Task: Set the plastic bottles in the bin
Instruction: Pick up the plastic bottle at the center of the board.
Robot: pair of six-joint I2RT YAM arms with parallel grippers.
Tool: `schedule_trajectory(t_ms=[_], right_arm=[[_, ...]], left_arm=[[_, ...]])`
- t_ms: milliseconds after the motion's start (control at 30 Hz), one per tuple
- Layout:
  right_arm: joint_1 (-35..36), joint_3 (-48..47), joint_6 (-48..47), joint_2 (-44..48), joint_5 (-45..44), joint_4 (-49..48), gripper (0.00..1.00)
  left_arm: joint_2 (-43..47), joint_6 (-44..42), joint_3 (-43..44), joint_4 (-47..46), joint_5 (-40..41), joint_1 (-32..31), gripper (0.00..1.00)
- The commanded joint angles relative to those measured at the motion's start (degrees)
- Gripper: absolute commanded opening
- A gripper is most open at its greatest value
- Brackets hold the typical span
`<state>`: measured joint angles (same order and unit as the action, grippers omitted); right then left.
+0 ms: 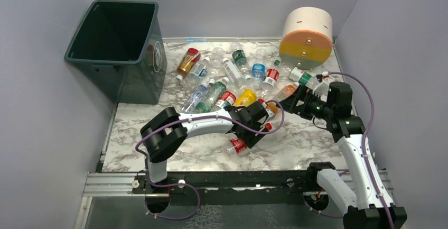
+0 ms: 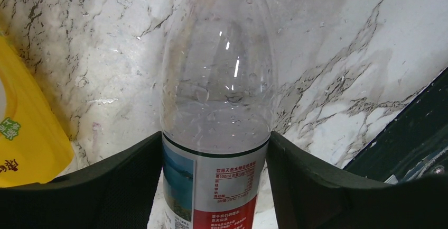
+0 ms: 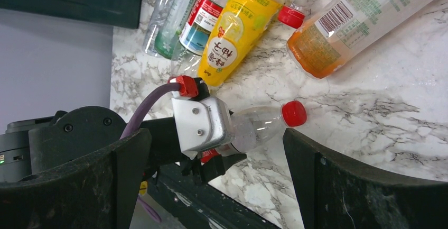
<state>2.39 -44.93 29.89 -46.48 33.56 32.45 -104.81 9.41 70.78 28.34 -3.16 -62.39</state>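
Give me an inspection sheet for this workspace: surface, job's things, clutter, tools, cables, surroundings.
Surface: marble table, no spill seen.
Job's things: bottles lie heaped mid-table; bin stands far left, no bottle seen inside.
Clutter: cylinder at the far right, beside the heap.
Tools: left tool shut on a red-capped bottle; right tool open, holding nothing.
Cables: purple cables loop off both arms; no snag seen.
Surroundings: grey walls on three sides; nothing else seen.
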Motion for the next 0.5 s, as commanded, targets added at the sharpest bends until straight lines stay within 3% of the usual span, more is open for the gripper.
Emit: schedule_trajectory(t_ms=[0, 467], right_arm=[[0.16, 0.51, -0.7, 1.24, 1.32, -1.07, 0.99], [0.13, 0.84, -0.76, 1.61, 1.47, -0.65, 0.99]], left_arm=[[-0.98, 0.41, -0.52, 0.12, 1.13, -0.49, 0.71], [2.18, -0.02, 2.82, 2.86, 5.41, -0.54, 0.6]])
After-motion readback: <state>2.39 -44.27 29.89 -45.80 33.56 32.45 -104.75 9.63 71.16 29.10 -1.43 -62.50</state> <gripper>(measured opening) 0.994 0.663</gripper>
